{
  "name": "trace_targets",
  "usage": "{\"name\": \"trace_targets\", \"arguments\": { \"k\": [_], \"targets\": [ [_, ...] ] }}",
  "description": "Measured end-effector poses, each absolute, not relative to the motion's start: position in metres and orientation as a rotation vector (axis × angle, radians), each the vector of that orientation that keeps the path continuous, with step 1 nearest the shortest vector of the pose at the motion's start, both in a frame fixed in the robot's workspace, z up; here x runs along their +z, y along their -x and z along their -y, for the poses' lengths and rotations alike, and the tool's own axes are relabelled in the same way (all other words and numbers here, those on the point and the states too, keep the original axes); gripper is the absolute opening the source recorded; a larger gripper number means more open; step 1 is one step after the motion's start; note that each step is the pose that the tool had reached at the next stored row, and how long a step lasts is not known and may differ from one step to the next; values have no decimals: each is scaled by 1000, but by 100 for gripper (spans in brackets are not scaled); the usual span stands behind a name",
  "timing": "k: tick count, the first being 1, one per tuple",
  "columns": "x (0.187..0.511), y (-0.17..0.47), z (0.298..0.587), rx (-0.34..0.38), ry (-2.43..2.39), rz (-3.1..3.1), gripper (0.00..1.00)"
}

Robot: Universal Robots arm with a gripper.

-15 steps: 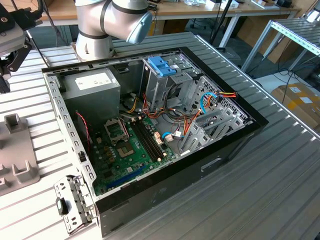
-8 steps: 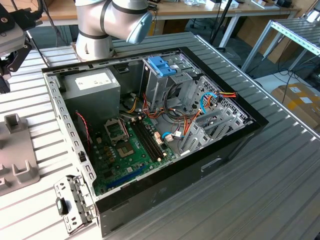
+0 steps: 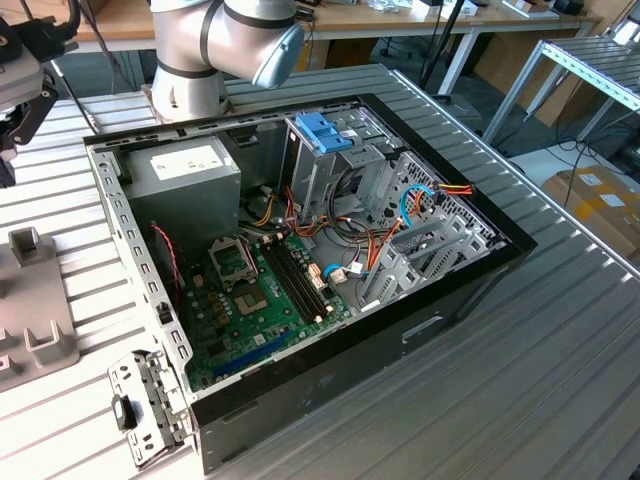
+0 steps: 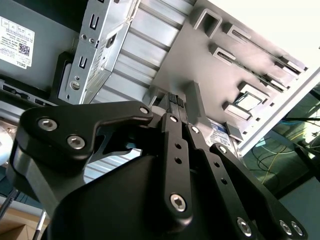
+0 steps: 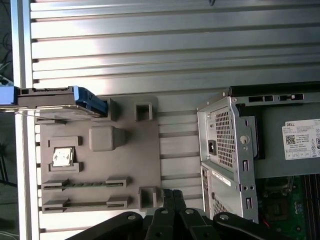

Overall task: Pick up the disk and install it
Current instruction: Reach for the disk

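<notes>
Disk (image 5: 55,96) stands on edge at the end of the grey fixture plate (image 5: 135,145) farthest from the tool (image 5: 171,192), jaws closed on nothing; approach wants them opened wide and squared across its thin faces.

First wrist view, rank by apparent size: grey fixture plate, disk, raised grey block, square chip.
1. grey fixture plate, clearly the largest.
2. disk, partly cut off by the picture's edge, so its full extent is unsure.
3. raised grey block.
4. square chip, somewhat smaller than the block.
</notes>
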State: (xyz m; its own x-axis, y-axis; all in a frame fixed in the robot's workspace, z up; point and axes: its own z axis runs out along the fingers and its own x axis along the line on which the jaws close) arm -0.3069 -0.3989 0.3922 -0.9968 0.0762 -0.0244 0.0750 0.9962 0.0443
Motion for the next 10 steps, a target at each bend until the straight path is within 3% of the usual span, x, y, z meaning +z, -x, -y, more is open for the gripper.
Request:
{"name": "trace_targets", "arguments": {
  "k": [10],
  "targets": [
    [392, 309, 399, 68, -118, -3112, 11]
  ]
}}
